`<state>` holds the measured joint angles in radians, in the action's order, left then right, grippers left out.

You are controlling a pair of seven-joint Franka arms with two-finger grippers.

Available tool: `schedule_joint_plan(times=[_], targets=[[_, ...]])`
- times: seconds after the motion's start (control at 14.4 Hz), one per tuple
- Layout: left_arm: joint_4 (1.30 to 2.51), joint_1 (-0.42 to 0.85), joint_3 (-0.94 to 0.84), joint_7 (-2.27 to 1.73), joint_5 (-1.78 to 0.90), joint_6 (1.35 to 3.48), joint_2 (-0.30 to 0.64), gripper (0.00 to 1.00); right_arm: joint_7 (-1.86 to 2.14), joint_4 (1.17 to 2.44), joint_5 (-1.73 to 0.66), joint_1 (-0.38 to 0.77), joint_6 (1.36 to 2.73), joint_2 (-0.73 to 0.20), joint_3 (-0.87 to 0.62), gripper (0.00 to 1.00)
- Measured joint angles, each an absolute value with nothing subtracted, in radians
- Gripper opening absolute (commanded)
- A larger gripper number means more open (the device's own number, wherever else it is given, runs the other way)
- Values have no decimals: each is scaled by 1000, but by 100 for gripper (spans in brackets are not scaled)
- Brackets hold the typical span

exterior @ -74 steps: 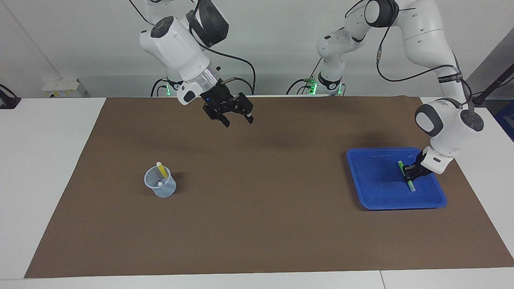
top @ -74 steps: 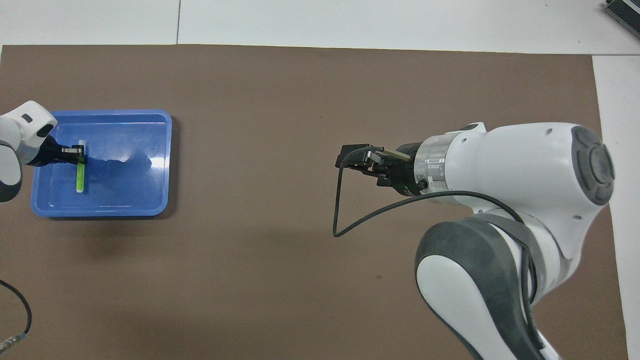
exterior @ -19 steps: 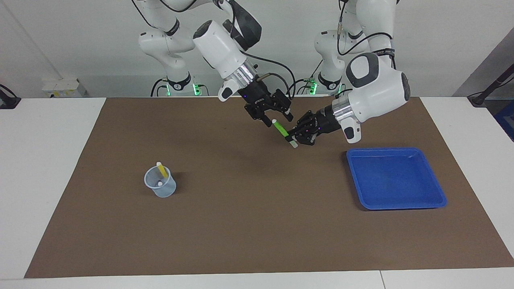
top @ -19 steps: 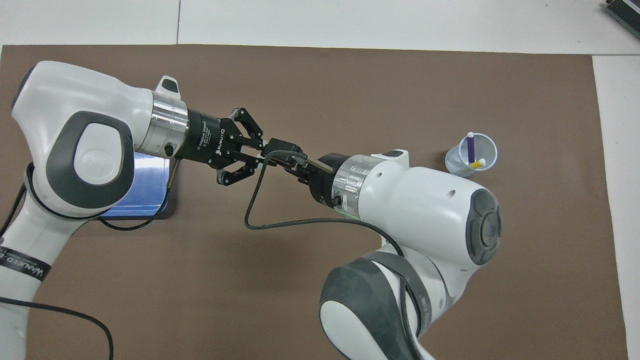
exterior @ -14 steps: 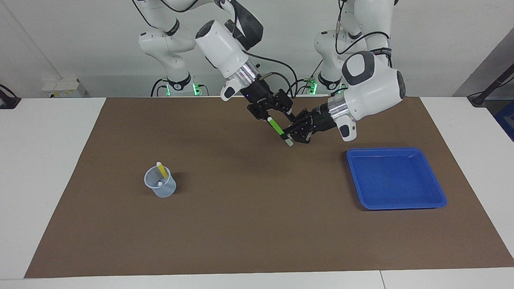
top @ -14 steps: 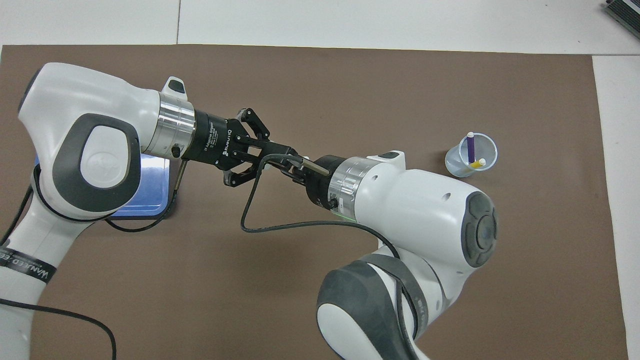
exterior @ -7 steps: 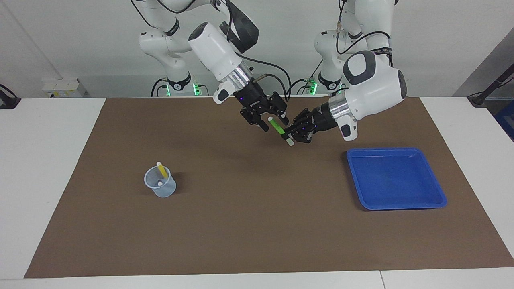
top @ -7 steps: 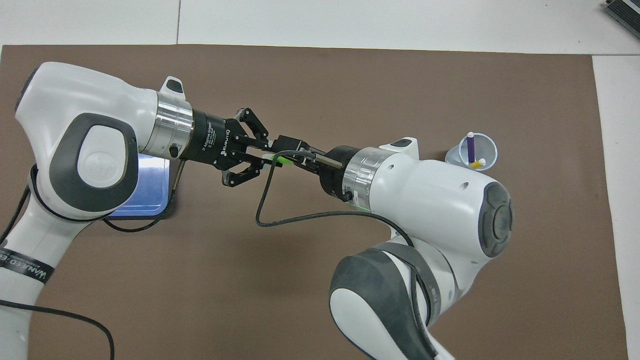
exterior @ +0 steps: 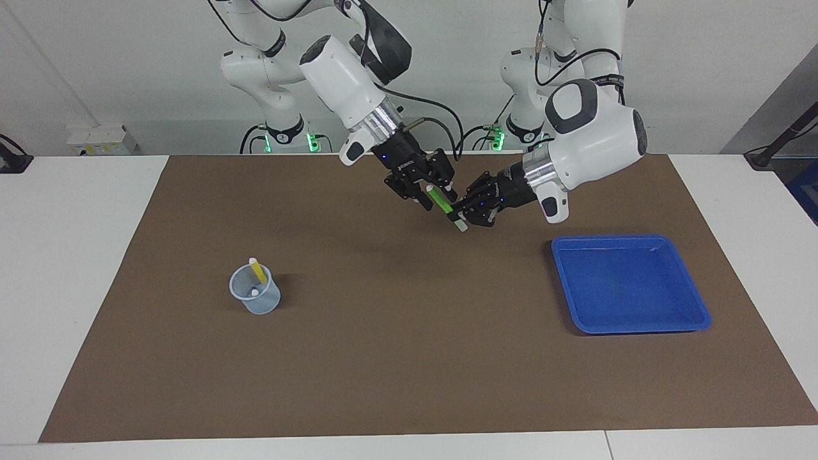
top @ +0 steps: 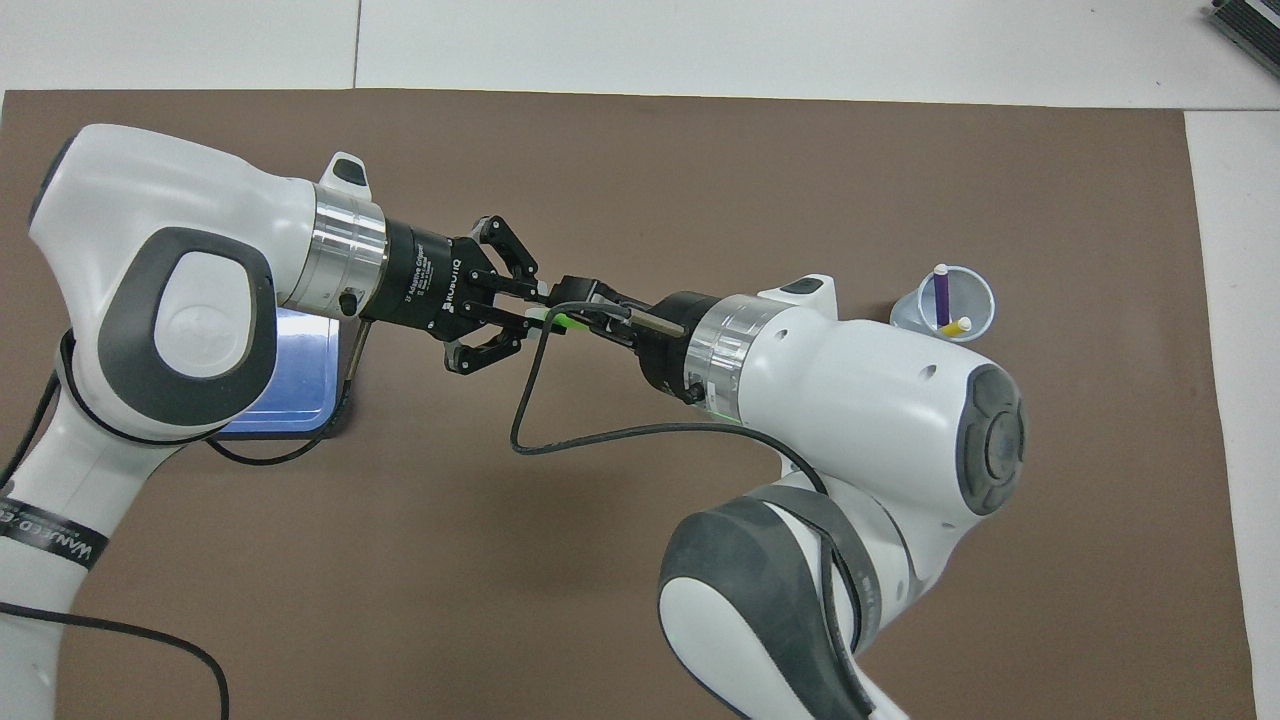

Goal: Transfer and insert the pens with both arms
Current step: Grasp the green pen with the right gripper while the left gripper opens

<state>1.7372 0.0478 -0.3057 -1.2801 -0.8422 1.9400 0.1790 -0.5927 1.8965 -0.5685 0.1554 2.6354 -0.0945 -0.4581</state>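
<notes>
A green pen (exterior: 440, 202) (top: 566, 321) hangs slantwise in the air over the brown mat, its pale cap end lowest. My left gripper (exterior: 461, 216) (top: 535, 315) is shut on the pen's lower part. My right gripper (exterior: 436, 195) (top: 572, 308) is at the pen's upper end, facing the left one. A yellow pen (exterior: 258, 271) (top: 955, 326) and a purple pen (top: 941, 295) stand in a clear cup (exterior: 255, 300) (top: 905, 322) toward the right arm's end of the table.
A blue tray (exterior: 629, 284) (top: 290, 380) lies toward the left arm's end of the mat, partly hidden under the left arm in the overhead view. A black cable (top: 520, 420) loops from the right wrist.
The left gripper lifted the green pen out of the tray and carried it to mid-table. The right gripper came to meet it and in the last half second drew in around the pen's upper end.
</notes>
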Motion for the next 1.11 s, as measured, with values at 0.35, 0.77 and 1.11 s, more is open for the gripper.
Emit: schedule_joint_plan(times=[0.35, 0.77, 1.11], targets=[[1737, 47, -303, -1280, -842, 1941, 178, 0, -592, 1898, -568, 154, 2633, -96, -457, 3], [1737, 47, -303, -1280, -841, 1942, 177, 82, -592, 1898, -568, 153, 2633, -96, -457, 0], [1736, 47, -300, -1281, -841, 1942, 176, 100, -592, 1897, -568, 154, 2632, -96, -459, 0]])
